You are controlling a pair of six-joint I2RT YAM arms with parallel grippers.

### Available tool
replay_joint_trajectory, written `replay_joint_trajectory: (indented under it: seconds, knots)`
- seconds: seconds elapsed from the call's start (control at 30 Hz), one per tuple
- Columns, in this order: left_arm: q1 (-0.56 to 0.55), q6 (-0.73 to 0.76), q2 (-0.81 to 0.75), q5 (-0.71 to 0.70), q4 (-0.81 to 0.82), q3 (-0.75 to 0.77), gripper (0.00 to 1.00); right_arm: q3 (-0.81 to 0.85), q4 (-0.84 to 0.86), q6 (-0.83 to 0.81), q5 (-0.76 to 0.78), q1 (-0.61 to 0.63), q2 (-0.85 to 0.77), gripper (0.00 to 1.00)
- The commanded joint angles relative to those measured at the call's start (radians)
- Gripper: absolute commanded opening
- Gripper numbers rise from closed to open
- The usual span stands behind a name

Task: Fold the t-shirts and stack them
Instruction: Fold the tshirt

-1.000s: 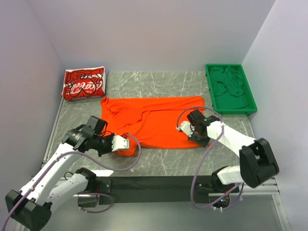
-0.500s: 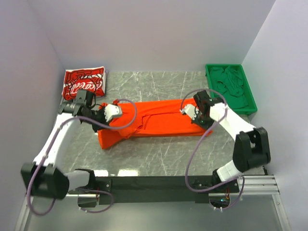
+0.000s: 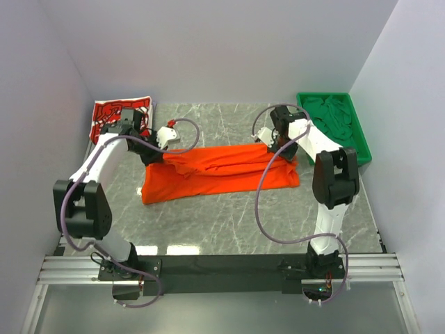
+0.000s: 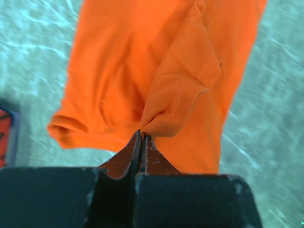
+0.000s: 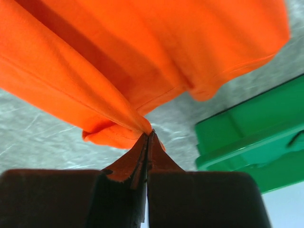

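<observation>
The orange t-shirt (image 3: 222,170) lies across the middle of the table, its near edge lifted and carried over toward the back. My left gripper (image 3: 158,154) is shut on the shirt's hem at its left end; the wrist view shows the stitched hem (image 4: 166,121) pinched at the fingertips. My right gripper (image 3: 274,149) is shut on the shirt's edge at its right end, with a cloth fold (image 5: 114,114) running into the jaws. The red t-shirt with white script print (image 3: 122,118) lies folded at the back left corner, behind my left arm.
A green plastic tray (image 3: 354,142) with green cloth in it stands at the back right, close to my right gripper; its rim shows in the right wrist view (image 5: 247,137). Walls close in the table on the left, back and right.
Both grippers have carried the orange shirt's near edge up and toward the back of the table, folding it lengthwise. Both arms now reach far back.
</observation>
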Motion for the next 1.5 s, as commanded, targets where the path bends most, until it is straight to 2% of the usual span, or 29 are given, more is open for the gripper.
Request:
replay_joint_trajectory:
  seconds: [0.0,0.27,0.43,0.5,0.57,0.63,0.67,0.7,0.73,0.8,0.93,1.07,1.2,1.33,1.47]
  knots:
    - [0.003,-0.01,0.08,0.001,0.048,0.092,0.01,0.074,-0.032,-0.041,0.036,-0.012,0.037,0.0]
    - [0.003,-0.019,0.221,-0.019,0.107,0.178,0.01,0.135,-0.005,-0.032,0.059,-0.013,0.139,0.0]
    - [0.004,-0.013,0.278,-0.066,0.145,0.178,0.01,0.194,0.027,0.003,0.097,-0.013,0.202,0.0]
    - [0.004,-0.071,0.299,-0.09,0.203,0.184,0.11,0.215,0.04,0.022,0.122,-0.013,0.221,0.01]
    - [0.007,-0.14,0.315,-0.109,0.246,0.211,0.21,0.235,0.041,0.046,0.154,-0.015,0.242,0.08]
    - [0.023,-0.25,0.333,-0.111,0.294,0.239,0.28,0.244,0.047,0.08,0.177,-0.013,0.236,0.15]
    - [0.03,-0.282,0.338,-0.1,0.3,0.263,0.32,0.25,0.047,0.091,0.182,-0.015,0.227,0.22]
    - [0.052,-0.339,0.335,-0.086,0.305,0.273,0.33,0.255,0.049,0.103,0.185,-0.015,0.219,0.25]
    - [0.061,-0.365,0.332,-0.066,0.314,0.28,0.36,0.26,0.047,0.129,0.18,-0.015,0.199,0.35]
    - [0.078,-0.382,0.32,-0.037,0.296,0.285,0.36,0.283,0.031,0.169,0.168,-0.015,0.182,0.37]
    - [0.076,-0.367,0.245,0.027,0.257,0.21,0.36,0.298,-0.017,0.247,0.12,-0.019,0.144,0.37]
    - [0.054,-0.401,0.198,0.05,0.245,0.12,0.34,0.261,-0.081,0.293,0.024,-0.024,0.126,0.29]
    - [0.008,-0.465,0.214,0.022,0.263,0.064,0.3,0.212,-0.086,0.322,-0.002,-0.024,0.132,0.2]
    - [-0.037,-0.499,0.267,-0.044,0.295,0.041,0.27,0.22,-0.092,0.356,-0.01,-0.022,0.158,0.18]
    - [-0.08,-0.513,0.344,-0.068,0.292,0.095,0.23,0.224,-0.123,0.352,-0.033,-0.022,0.164,0.16]
